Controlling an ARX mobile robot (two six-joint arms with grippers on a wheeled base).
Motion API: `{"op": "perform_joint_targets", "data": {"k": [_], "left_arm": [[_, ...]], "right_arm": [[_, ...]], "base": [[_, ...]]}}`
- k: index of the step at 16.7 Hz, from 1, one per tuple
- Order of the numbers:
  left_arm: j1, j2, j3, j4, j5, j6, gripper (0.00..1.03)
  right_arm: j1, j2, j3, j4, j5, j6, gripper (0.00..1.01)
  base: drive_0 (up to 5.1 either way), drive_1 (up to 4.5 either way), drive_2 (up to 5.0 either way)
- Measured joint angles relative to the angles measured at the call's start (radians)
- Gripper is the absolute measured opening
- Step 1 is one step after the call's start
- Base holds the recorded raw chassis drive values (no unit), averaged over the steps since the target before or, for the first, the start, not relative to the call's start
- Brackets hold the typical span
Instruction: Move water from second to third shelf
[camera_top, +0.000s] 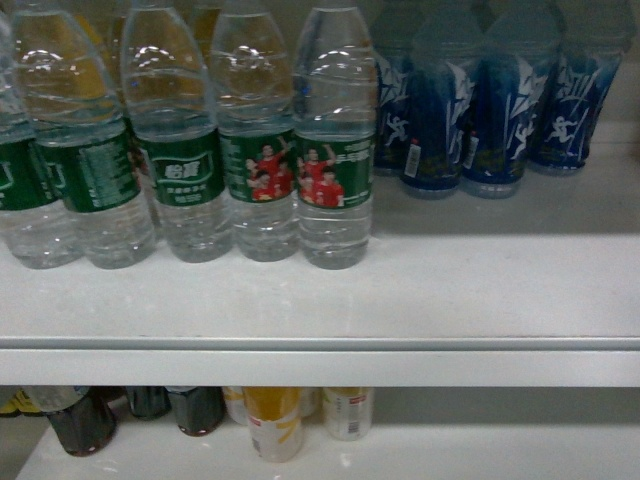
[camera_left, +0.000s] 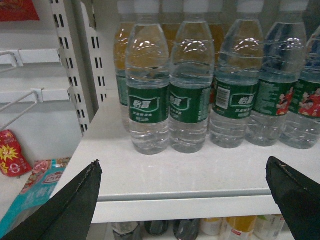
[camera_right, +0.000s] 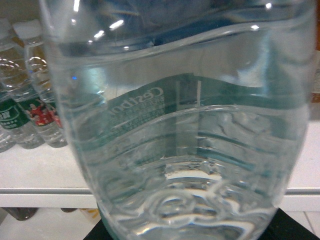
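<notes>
The clear ribbed plastic water bottle (camera_right: 180, 125) filling the right wrist view shows mirrored "Cestbon" through its green label; other labels' large white Chinese characters read "怡寶".

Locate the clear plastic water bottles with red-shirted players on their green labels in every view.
Head: two clear plastic player-label bottles end the water row, near centre.
Left wrist: the same pair, far right.
Right wrist: one shows, small, at left, beside a close-up bottle.
Shared landmark: the white shelf's front lip.

White shelf (camera_top: 480, 300) carries water bottles (camera_top: 335, 140) and blue bottles (camera_top: 500, 100).
</notes>
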Motion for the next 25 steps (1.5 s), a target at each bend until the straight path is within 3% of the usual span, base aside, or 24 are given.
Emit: {"op": "perform_joint_targets", "data": {"k": [16,19,25], "left_arm": [[0.000,0.000,0.000,0.000,0.001,0.000,0.98],[0.000,0.000,0.000,0.000,-0.005,0.000,0.98],[-0.001,0.000,0.000,0.000,0.001,0.000,0.98]], "right_arm": [[-0.001,-0.002,0.000,-0.002,0.004,0.000,0.39],[0.006,-0.001,0.000,0.007,-0.021,0.000,0.39],[0.000,-0.001,0.000,0.000,0.000,0.000,0.39]], "base": [[-4.9,2.51,2.5],[0.0,0.00,0.0],[0.0,0.00,0.0]]}}
